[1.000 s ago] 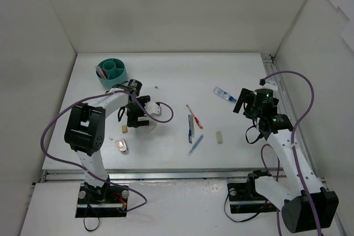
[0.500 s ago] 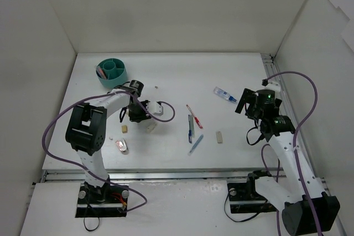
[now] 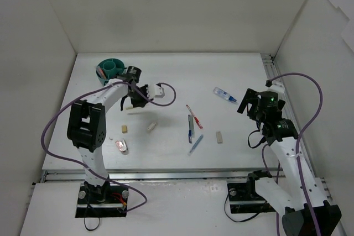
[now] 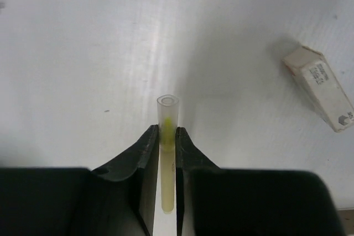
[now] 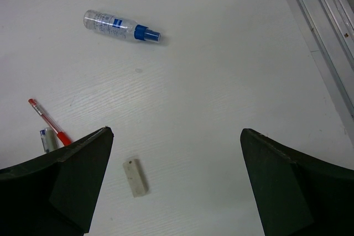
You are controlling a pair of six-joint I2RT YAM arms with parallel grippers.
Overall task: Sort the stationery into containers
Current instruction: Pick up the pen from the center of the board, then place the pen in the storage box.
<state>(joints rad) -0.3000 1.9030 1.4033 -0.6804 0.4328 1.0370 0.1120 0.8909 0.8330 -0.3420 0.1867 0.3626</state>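
My left gripper (image 4: 167,131) is shut on a pale yellow pen (image 4: 167,114), which pokes out past the fingertips above the white table. From above, the left gripper (image 3: 134,99) holds that pen (image 3: 130,105) a little below and right of the teal cup (image 3: 110,70). My right gripper (image 5: 176,131) hangs open over bare table, up and right of a beige eraser (image 5: 135,177), touching nothing. A blue-white tube (image 5: 121,26) and a red pen (image 5: 48,121) lie farther off. In the top view the right gripper (image 3: 242,105) sits just right of the tube (image 3: 225,94).
Red (image 3: 194,116), grey (image 3: 190,127) and blue (image 3: 196,143) pens lie mid-table. Erasers rest at the left (image 3: 124,129), centre-left (image 3: 151,127) and right (image 3: 219,136). A small pink-white object (image 3: 121,146) lies near the front left. White walls enclose the table; a metal rail (image 5: 326,37) runs along its right edge.
My left gripper shut on the pale yellow pen and carried it up off the table toward the teal cup. The right arm shifted slightly, its gripper still open.
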